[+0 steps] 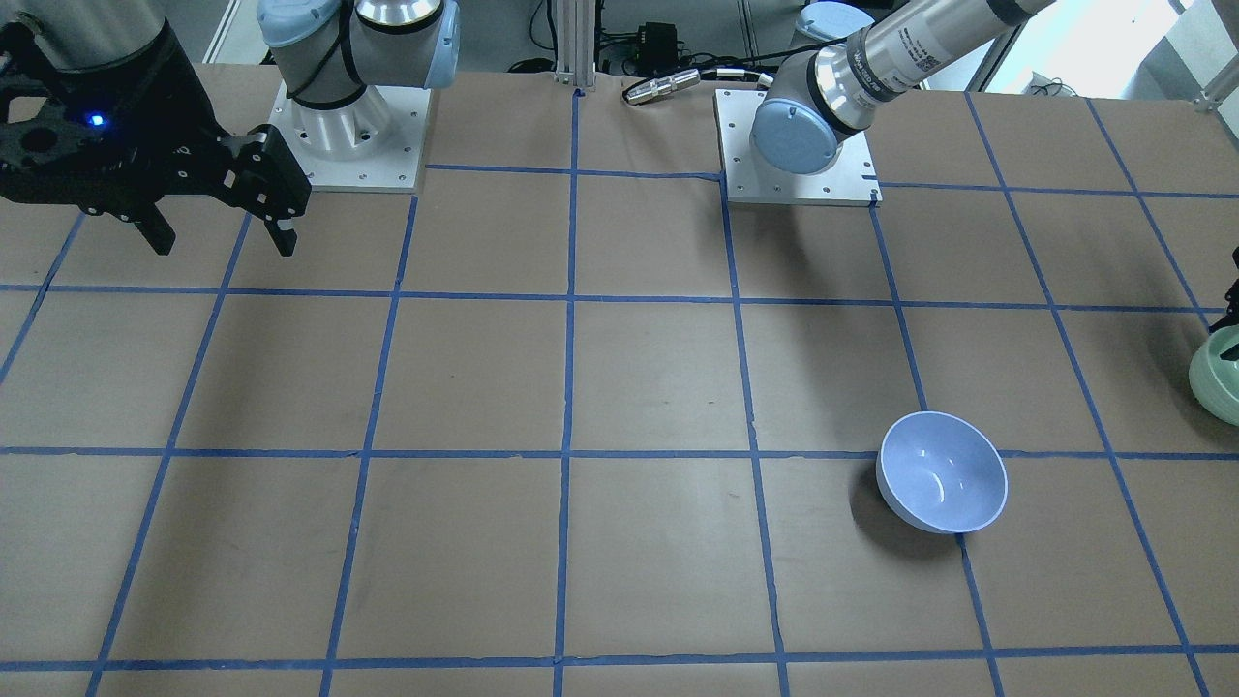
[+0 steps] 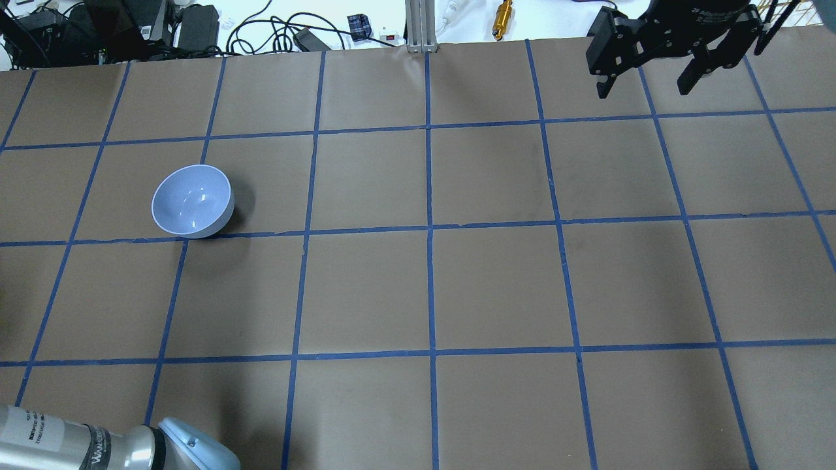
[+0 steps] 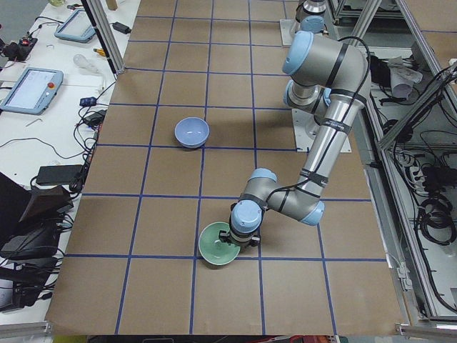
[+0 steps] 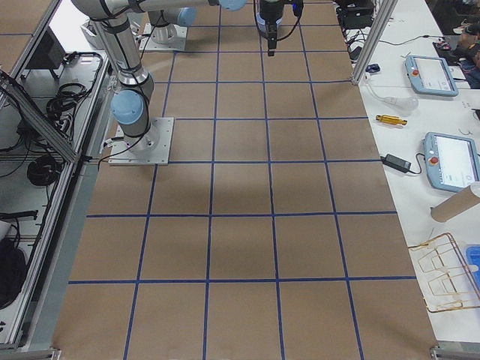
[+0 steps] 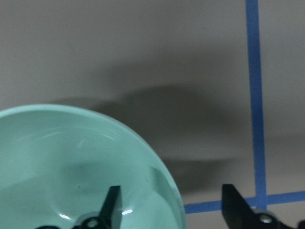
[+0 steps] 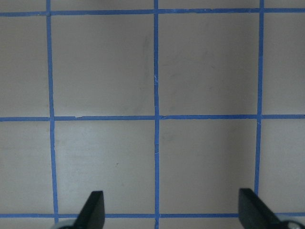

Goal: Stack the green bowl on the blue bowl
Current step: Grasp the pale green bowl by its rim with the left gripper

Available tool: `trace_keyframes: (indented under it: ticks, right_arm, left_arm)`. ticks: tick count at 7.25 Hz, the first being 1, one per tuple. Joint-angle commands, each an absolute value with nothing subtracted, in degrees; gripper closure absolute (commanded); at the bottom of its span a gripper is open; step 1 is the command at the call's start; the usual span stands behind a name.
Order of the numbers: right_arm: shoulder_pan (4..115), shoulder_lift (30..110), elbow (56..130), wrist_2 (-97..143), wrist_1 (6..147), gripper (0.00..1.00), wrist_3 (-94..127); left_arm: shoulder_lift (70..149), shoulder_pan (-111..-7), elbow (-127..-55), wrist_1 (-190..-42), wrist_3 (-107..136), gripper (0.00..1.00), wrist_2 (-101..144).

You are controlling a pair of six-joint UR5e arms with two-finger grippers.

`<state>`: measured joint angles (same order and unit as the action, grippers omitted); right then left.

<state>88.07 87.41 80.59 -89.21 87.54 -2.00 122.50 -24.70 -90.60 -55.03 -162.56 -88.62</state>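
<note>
The green bowl [image 3: 216, 248] sits on the table at the robot's left end; it is cut by the right edge of the front view [image 1: 1222, 373] and fills the lower left of the left wrist view [image 5: 71, 167]. My left gripper [image 5: 171, 210] is open and straddles its rim, one finger inside the bowl and one outside, with a gap at the outer finger. The blue bowl [image 1: 942, 471] stands upright and empty about two grid squares away, also in the overhead view [image 2: 192, 200]. My right gripper [image 1: 223, 237] is open and empty, high over the far right side.
The brown table [image 2: 431, 287] carries a blue tape grid. Both arm bases [image 1: 799, 145] stand on white plates at the robot's edge. Cables and tablets [image 3: 28, 89] lie on the side bench beyond the table.
</note>
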Motion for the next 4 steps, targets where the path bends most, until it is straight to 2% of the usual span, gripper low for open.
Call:
trace_keyframes:
  ticks: [1,4]
  right_arm:
    - [88.1,87.4,80.6,-89.1,87.5,0.0,-1.9]
    - [88.1,87.5,80.6,-89.2,87.5,0.0,-1.9]
  left_arm:
    - [122.3,-24.7,-90.4,-54.3,-161.8,1.0,-88.3]
    - [118.5,-25.6,-90.4,-54.7,-157.5,1.0,-88.4]
